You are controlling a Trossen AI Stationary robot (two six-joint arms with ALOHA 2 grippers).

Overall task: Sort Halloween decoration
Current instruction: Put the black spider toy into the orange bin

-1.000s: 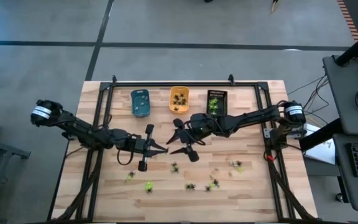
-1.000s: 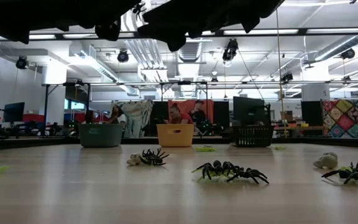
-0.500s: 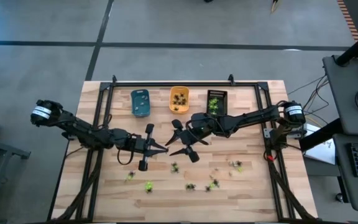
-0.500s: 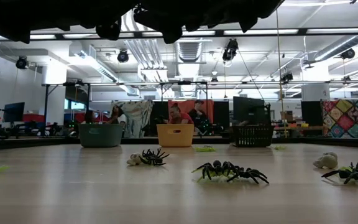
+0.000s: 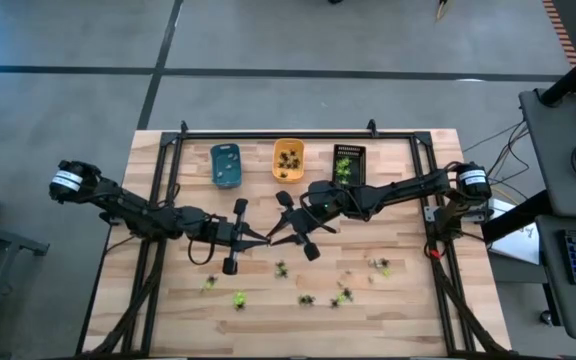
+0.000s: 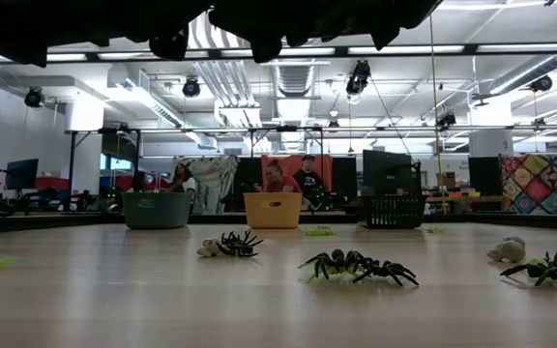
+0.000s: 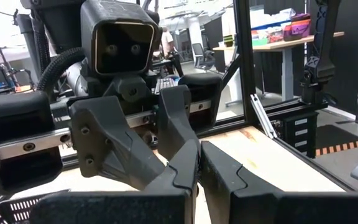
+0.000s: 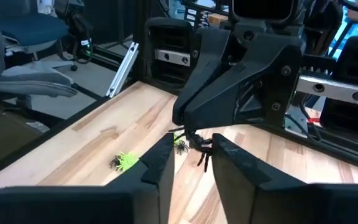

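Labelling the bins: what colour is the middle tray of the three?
Orange; the middle tray shows best in the high view.

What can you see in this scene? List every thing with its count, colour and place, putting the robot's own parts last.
Table: one, pale wood, under both arms.
Trays: three, blue, orange, black, in a row at the far edge.
Spider figures: several, black and yellow-green, scattered among small whitish skulls on the near half; more lie in the trays.
People: a few, seated in the room behind.
Left gripper: dark, shut, mid-table.
Right gripper: dark, partly open, facing the left one.
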